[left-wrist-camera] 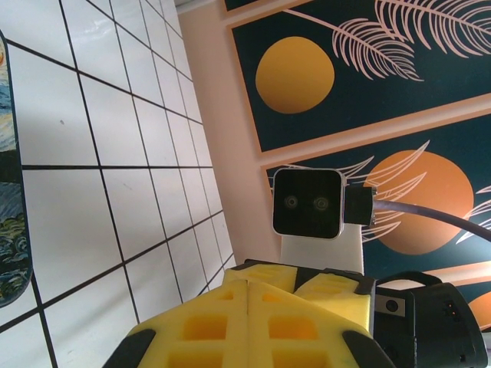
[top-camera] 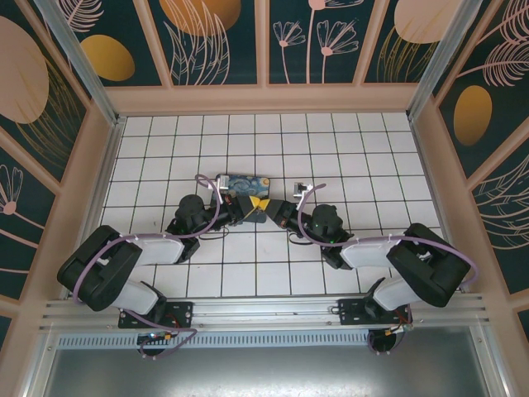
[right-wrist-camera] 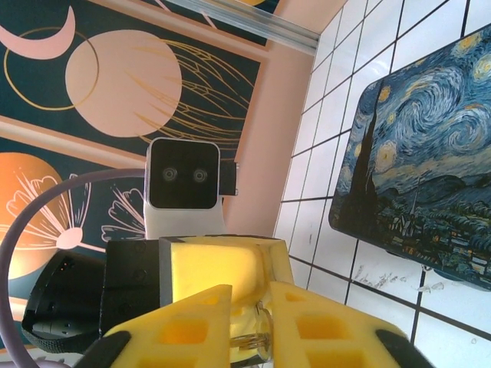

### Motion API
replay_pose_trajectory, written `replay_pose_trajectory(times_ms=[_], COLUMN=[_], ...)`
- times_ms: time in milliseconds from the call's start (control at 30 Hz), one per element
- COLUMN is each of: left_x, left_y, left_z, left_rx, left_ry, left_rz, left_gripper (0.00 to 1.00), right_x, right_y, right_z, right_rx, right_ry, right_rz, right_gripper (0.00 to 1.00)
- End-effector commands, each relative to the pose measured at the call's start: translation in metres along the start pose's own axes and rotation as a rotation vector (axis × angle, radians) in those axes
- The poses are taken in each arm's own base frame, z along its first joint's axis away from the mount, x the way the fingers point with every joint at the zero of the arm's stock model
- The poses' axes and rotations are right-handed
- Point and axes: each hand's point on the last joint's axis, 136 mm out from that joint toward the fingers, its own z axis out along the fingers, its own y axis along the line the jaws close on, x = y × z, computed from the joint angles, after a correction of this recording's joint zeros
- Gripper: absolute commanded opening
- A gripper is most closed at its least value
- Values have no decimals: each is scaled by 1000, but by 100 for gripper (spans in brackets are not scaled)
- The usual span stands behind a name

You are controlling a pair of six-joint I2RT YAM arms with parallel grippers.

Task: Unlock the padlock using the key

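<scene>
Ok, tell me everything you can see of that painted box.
The box is a flat rectangle with rounded corners. Its top carries a swirling blue-and-yellow night-sky painting; its side wall is dark. The material is unclear. It looks closed and lies flat on the white tiled table, near the middle; nothing sits on its top.

From high up we look down on the table. The left wrist camera and right wrist camera sit low, facing each other close up; all see the box

No lettering, number or brand can be read anywhere, not even on the painted box.
</scene>
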Motion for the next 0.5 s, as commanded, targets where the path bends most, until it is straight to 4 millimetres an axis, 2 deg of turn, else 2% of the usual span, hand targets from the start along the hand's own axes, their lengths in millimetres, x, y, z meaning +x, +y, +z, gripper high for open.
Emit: replay_pose_trajectory(times_ms=[0,100,200,333,467], left_x=[-3,-3,-3,-2,-2], left_y=[-8,-9,-9,-9,-9], left_z=[-1,-1,-1,-1,-3], left_rx=[32,34,35,35,33], left_ry=[-8,-12,-10,-9,-11], left_rz=[23,26,25,27,25], left_gripper=[0,0,0,0,0], right_x=[2,2,-3,-6,-5], right_y=[9,8,10,12,10], right_z=[1,1,0,5,8], right_rx=[-46,-43,-47,-39,-32], right_ry=[2,-1,-19,-16,-6], right_rz=[-12,-11,-9,-17,-14], right_gripper=[26,37,40,37,29])
